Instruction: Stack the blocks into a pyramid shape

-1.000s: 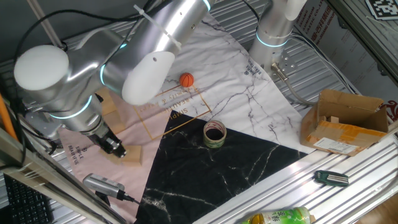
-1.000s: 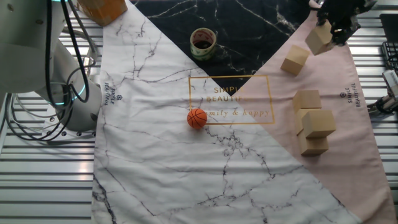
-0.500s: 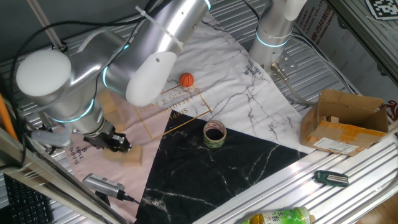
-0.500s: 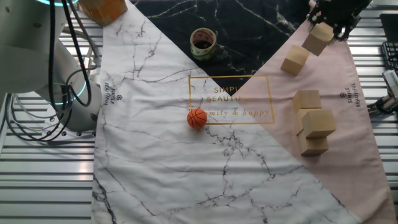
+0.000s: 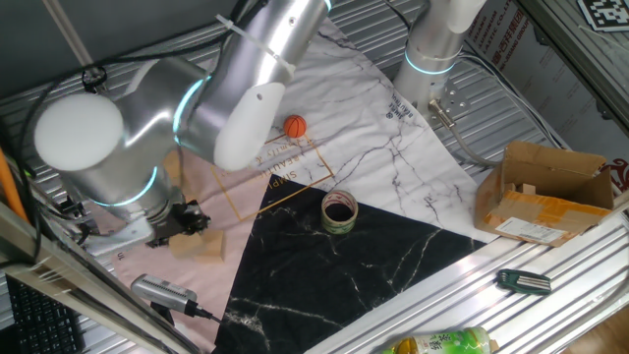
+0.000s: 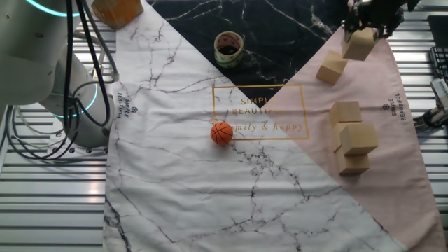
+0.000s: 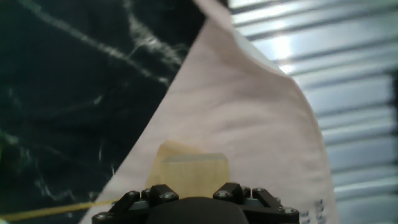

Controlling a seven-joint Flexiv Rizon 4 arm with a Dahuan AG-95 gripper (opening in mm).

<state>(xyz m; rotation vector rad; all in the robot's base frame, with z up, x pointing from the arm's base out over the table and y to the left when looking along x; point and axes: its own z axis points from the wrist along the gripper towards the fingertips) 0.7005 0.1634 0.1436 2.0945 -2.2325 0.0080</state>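
Observation:
My gripper is at the far corner of the pink cloth, shut on one tan block, which hangs tilted above the cloth. In the hand view that block fills the space right in front of the gripper body; the fingertips are hidden. A second block lies loose on the cloth close by, also seen beside the gripper as the block. Four more blocks are bunched together: three in a row and one lying on top.
An orange ball rests mid-cloth on the gold lettering. A tape roll sits on the black marble part. A brown cardboard box stands on the slatted table at the right, with a green bottle at the front edge.
The wrist has turned and the arm has barely moved. The held block has stayed in nearly the same spot and tilted a little. The other blocks have not moved.

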